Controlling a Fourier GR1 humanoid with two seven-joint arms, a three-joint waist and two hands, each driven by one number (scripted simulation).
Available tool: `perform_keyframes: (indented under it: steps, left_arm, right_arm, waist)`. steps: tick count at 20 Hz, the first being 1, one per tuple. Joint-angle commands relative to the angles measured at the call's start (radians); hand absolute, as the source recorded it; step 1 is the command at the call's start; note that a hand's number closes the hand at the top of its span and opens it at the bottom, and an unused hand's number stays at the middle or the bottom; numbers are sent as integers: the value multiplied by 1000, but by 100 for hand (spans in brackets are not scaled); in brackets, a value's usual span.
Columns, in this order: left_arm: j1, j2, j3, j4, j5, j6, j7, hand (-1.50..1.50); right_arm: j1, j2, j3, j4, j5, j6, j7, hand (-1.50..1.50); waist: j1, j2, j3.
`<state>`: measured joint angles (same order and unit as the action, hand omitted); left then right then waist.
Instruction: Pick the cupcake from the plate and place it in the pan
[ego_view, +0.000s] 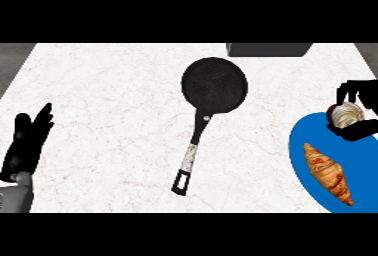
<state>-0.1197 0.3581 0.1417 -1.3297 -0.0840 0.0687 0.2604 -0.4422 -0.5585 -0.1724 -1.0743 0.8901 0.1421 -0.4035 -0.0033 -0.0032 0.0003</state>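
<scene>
Head view, left to right: left hand (28, 142) rests open at 9 o'clock; pan (214, 84) lies centre; right hand (354, 112) curls round the cupcake (345, 115) over the plate (310, 160) at 3 o'clock. Risk: brushing the croissant (328, 172), or the cupcake tipping in transit.

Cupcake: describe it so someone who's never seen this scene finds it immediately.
Start at the blue plate at the counter's right edge, well right of the black pan. The cupcake sits at the plate's far end, with the right hand curled round it. It is small, round and pale with a dark red side, unlike the long golden-brown croissant lying nearer on the same plate.
</scene>
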Motion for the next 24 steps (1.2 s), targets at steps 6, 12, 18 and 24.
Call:
perform_keyframes:
  steps: [6, 12, 18, 24]
  left_arm:
    - [-1, 3, 17, 6, -8, -19, -6, 0]
    - [13, 21, 39, -18, 11, -57, -8, 0]
    - [-17, -23, 14, 23, -25, -20, -23, 0]
    - [-76, -2, 22, 30, -26, -38, 22, 0]
  right_arm:
    - [-2, 57, -54, -275, -159, 92, 36, 150]
    - [-197, 208, 19, -125, -115, 39, 177, 150]
    - [-393, 342, 25, 79, -113, -14, 291, 150]
    - [-535, 418, -18, 389, -102, -174, 252, 150]
  waist:
    - [-1, 1, -1]
    - [19, 5, 0]
    - [27, 9, -1]
    - [36, 14, 0]
